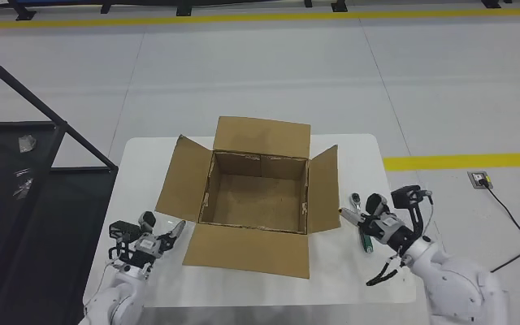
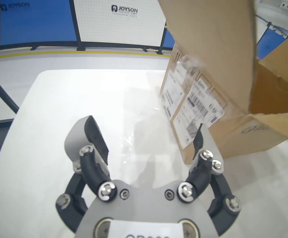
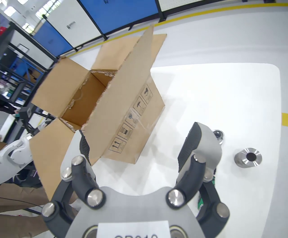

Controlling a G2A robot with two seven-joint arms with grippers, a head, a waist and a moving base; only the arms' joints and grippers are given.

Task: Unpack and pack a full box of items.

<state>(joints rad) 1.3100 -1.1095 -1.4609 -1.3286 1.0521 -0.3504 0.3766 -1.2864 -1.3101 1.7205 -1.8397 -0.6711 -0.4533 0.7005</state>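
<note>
Box (image 1: 260,165), brown cardboard, sits mid-bench with all four flaps (image 1: 248,250) splayed outward, showing its bare cardboard floor. It looks light, stiff in the walls but floppy at the flaps, and likely to slide on the smooth white bench (image 1: 357,154). A flap edge or wall rim seems the best hold. Left jaws stand wide near the front left corner. Right jaws stand wide near the right edge, close to a steel socket (image 3: 247,157). Pale floor (image 1: 244,73) with yellow lines (image 1: 443,162) surrounds the bench, with blue and white panels (image 2: 119,20) beyond.
</note>
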